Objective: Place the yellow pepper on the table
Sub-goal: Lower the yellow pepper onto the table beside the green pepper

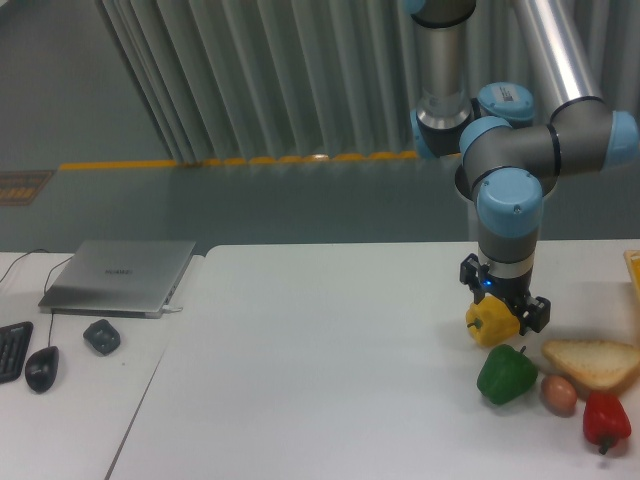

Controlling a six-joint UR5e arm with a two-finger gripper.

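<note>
Camera view from the front, read from the left: a black keyboard sits at the edge of the narrow white desk, with a black mouse beside it and a smaller dark object a little further right. Behind them lies a closed grey laptop. To the right of the desk is the table, a wide white top that is bare on its left and middle parts. Toward the right side the arm comes down from above, its grey and blue joints stacked over the wrist. At its end the gripper points down with the yellow pepper between its jaws; the jaws appear closed on the pepper, which is low over the table or touching it, and I cannot tell which. Just below and right of it, the green pepper lies on the table. Right of that is a small brown round thing, then a slice of bread behind it, and the red pepper near the right edge.
</note>
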